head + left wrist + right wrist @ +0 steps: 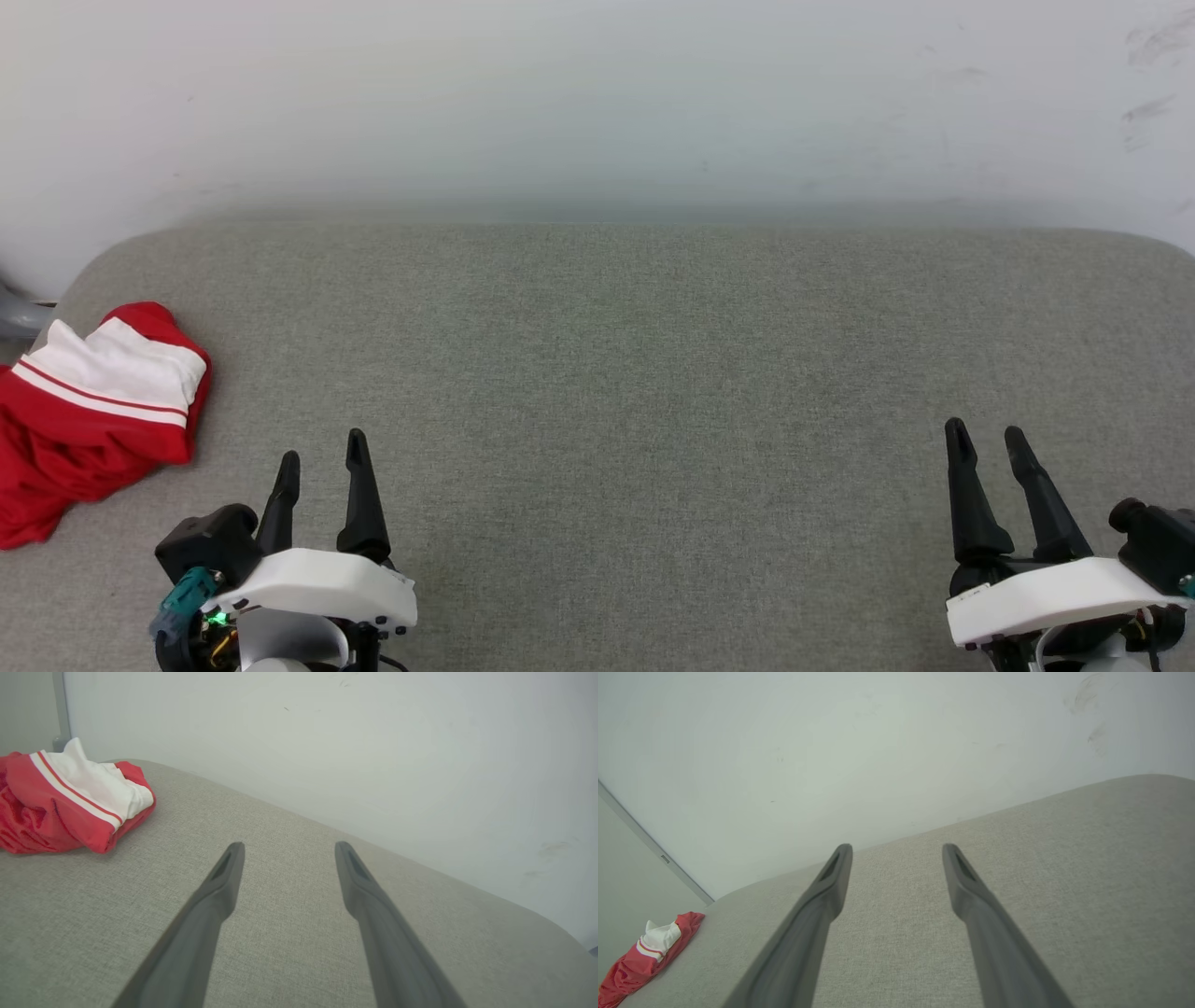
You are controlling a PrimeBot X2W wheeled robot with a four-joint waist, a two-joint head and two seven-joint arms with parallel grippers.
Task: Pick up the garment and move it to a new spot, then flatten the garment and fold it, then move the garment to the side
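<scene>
Left gripper (322, 446), at the lower left of the head view, has its two fingers spread apart and holds nothing. The right gripper (984, 429), at the lower right, is likewise spread and empty. The jersey (93, 411) lies bunched at the frame's left edge on the grey padded surface (597, 373), white striped panel uppermost, its length slanting from upper right to lower left. It sits up and left of the left fingertips and well apart from the right gripper, so the left arm looks better placed to reach it.

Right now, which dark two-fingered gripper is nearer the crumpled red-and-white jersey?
The left gripper: the jersey lies just to its left, far from the right gripper.
</scene>
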